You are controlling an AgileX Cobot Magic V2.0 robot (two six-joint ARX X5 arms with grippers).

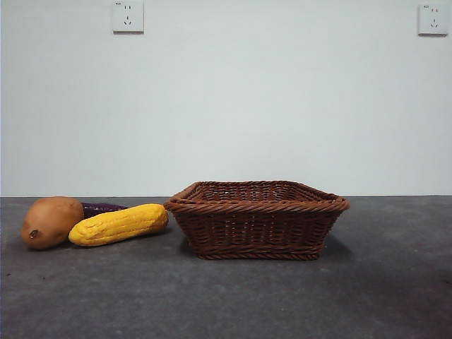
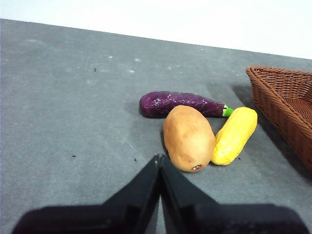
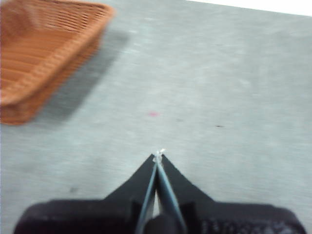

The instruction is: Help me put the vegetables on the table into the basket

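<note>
— Where do things stand? Potato (image 2: 188, 137), corn cob (image 2: 234, 135) and eggplant (image 2: 181, 104) lie clustered on the counter (image 1: 226, 296) beside the empty basket (image 1: 257, 207).

— And the hands? Left hand (image 2: 159, 158) and right hand (image 3: 159, 156) both pressed together, holding nothing; likely next, the left must part over the potato.

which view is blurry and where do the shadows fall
The right wrist view is soft and washed out: the basket weave smears and the right claw, shut, has fuzzy edges. The left wrist view is sharp: potato, corn and eggplant are crisp, only the shut left claw is blurred. The front view is evenly lit, with soft shadows on the table beside the basket.
</note>
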